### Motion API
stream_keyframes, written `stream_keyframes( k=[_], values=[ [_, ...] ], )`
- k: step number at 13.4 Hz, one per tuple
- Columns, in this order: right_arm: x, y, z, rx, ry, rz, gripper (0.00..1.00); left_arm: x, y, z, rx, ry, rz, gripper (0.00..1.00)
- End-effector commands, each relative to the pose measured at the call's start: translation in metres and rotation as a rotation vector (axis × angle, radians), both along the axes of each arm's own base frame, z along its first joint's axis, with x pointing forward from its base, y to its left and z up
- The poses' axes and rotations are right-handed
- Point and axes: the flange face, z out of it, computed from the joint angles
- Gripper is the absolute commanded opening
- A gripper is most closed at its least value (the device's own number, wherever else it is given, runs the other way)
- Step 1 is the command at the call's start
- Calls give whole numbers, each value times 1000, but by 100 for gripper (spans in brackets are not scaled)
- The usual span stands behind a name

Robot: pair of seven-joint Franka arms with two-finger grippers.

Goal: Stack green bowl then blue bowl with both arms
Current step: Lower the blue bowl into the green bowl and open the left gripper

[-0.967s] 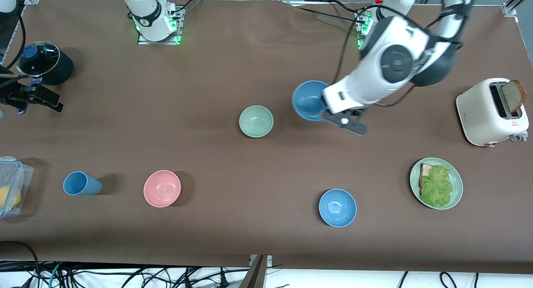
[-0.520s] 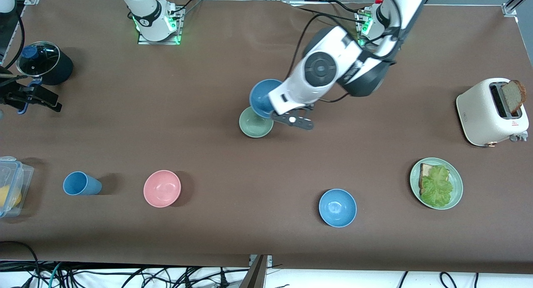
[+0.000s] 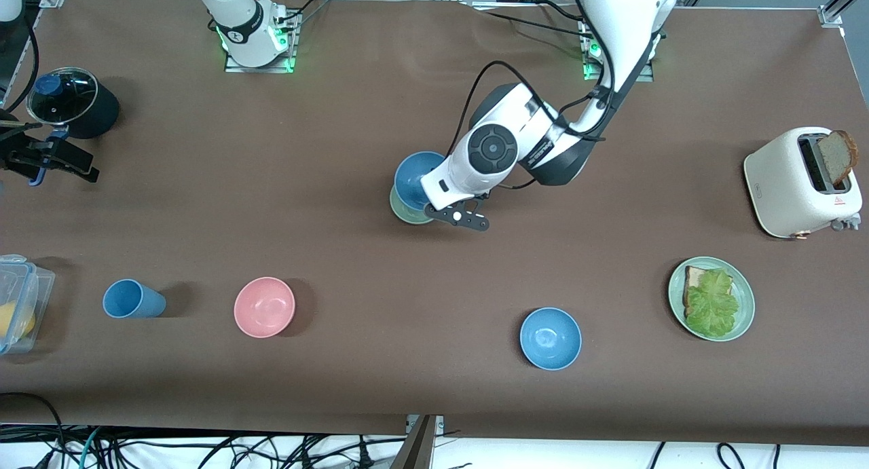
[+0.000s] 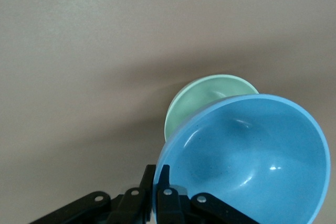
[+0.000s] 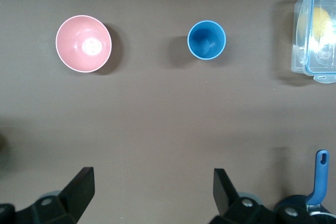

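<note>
My left gripper [image 3: 430, 192] is shut on the rim of a blue bowl [image 3: 413, 173] and holds it tilted over the green bowl [image 3: 403, 215], which stands mid-table with only a crescent of it showing. In the left wrist view the pinching fingertips [image 4: 164, 174] clamp the blue bowl's [image 4: 247, 161] edge, and the green bowl [image 4: 202, 95] peeks out under it. Whether the two bowls touch I cannot tell. My right gripper [image 3: 68, 162] waits, open and empty [image 5: 152, 182], over the right arm's end of the table.
A second blue bowl [image 3: 550, 338] and a pink bowl [image 3: 264, 307] sit nearer the front camera, with a blue cup [image 3: 132, 299] and a clear lidded box [image 3: 20, 299]. A black pot [image 3: 71, 102], a toaster [image 3: 794, 184] and a green plate [image 3: 745, 294] of bread and lettuce stand at the table's ends.
The left arm has carried the blue bowl toward the right arm's end, from beside the green bowl to over it, and come lower. The right arm has not moved.
</note>
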Motion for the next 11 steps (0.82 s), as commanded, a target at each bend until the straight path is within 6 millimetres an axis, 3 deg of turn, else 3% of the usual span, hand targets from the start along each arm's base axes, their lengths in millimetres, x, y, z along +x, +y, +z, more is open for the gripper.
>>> stream_keyframes(
  k=[1,11],
  values=[
    [0,-3,6,-10,-1,11,100,1,-13,-11,2,-33,-14,0],
    [-1,-5,7,-8,-3,9,100,-15,-33,-61,30,-75,-63,0]
  ],
)
